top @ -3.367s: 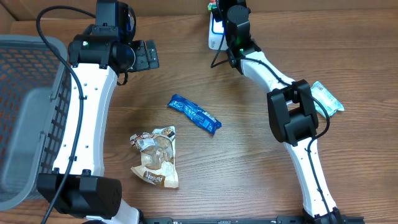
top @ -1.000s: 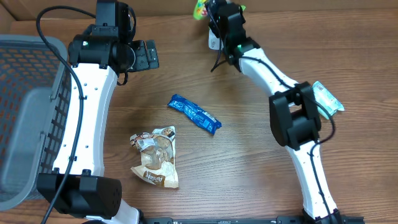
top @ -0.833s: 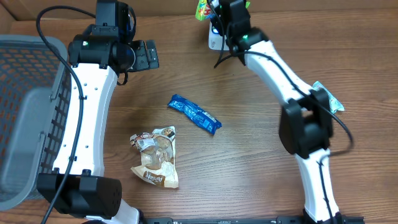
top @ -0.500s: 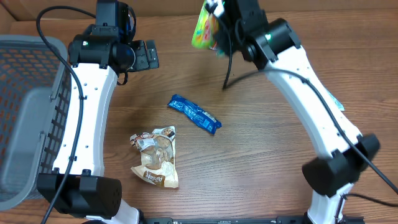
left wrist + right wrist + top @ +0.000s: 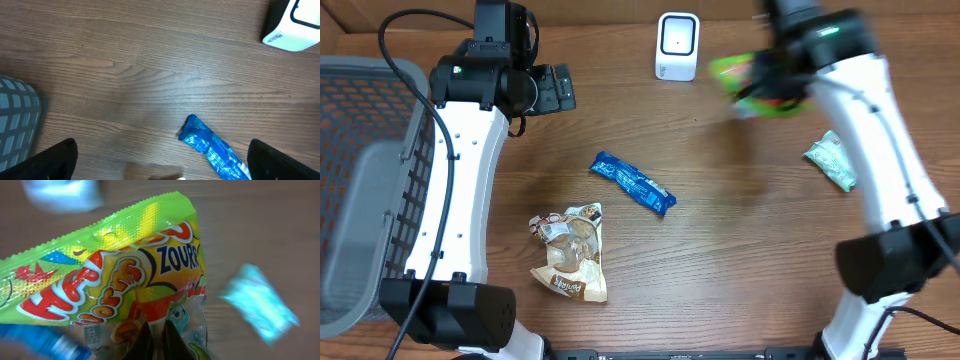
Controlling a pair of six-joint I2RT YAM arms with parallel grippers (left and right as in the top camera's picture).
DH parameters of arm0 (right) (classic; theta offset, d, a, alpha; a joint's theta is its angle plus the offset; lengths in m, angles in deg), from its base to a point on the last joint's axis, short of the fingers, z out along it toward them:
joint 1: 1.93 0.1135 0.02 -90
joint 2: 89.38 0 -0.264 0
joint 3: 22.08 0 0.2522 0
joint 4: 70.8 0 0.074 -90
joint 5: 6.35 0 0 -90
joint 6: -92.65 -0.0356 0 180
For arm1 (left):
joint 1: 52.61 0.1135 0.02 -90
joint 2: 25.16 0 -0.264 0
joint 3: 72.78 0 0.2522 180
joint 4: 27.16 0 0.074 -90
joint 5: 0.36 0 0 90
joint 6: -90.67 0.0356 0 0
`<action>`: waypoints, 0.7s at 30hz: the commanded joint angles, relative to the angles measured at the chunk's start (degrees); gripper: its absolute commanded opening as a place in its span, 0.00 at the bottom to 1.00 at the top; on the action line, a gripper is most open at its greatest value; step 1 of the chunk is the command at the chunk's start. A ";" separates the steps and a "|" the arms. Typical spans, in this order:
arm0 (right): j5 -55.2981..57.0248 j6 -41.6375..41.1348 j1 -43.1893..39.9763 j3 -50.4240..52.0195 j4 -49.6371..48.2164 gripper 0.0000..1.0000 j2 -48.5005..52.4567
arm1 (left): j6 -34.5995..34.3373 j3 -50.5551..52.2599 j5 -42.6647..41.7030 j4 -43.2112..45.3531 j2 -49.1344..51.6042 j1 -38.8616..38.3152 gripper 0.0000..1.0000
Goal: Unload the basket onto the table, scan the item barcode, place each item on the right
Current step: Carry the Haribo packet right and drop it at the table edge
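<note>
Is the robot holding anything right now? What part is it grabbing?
Yes. The right gripper is shut on the green and yellow candy bag, pinching its edge by the clear patch. The left gripper is open and holds nothing.

The bag [image 5: 115, 275] is a glossy lime-green candy pouch with a yellow panel, red bubble lettering and dark blue "ZOURR" print. A crimped seam runs along its upper edge. It is pinched at its lower edge between the closed fingers of the right gripper [image 5: 161, 337], printed face towards the wrist camera, its long side tilted up to the right. From overhead it shows only as a blurred green smear at about 1 o'clock on the table, at 3 o'clock from the scanner [image 5: 677, 46] and apart from it. The scanner is a small white box with a dark-outlined rounded window, upright at 12 o'clock by the far edge.
</note>
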 commanded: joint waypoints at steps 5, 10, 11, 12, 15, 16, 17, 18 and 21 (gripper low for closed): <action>-0.17 -7.58 -17.77 8.48 -4.42 0.04 2.16 | 0.24 -1.49 0.50 0.04 0.28 -0.11 1.00; -4.79 -7.58 -23.91 16.70 -10.51 0.04 4.00 | 0.24 -1.49 0.50 0.04 0.28 -0.11 1.00; -4.83 -7.61 -24.85 18.16 -11.26 0.04 4.26 | 0.24 -1.49 0.50 0.04 0.28 -0.11 1.00; -4.85 -7.58 -25.35 18.97 -11.50 0.04 4.37 | 0.22 -1.49 0.52 0.04 0.28 -0.11 1.00; -5.40 -7.50 -26.10 19.54 -10.95 0.35 4.39 | 0.24 -1.49 0.52 0.04 0.28 -0.11 1.00; -6.38 -6.99 -26.10 19.21 -10.58 0.46 4.28 | 0.22 -1.49 0.50 0.04 0.28 -0.11 1.00; -7.85 -5.90 -26.08 18.49 -10.03 0.52 4.28 | 0.22 -1.49 0.52 0.04 0.28 -0.11 1.00; -9.94 -3.98 -26.08 17.55 -9.42 0.53 4.26 | 0.24 -1.49 0.50 0.04 0.28 -0.11 1.00; -16.00 2.03 -25.00 13.49 -6.93 0.58 4.24 | 0.24 -1.49 0.50 0.04 0.28 -0.11 1.00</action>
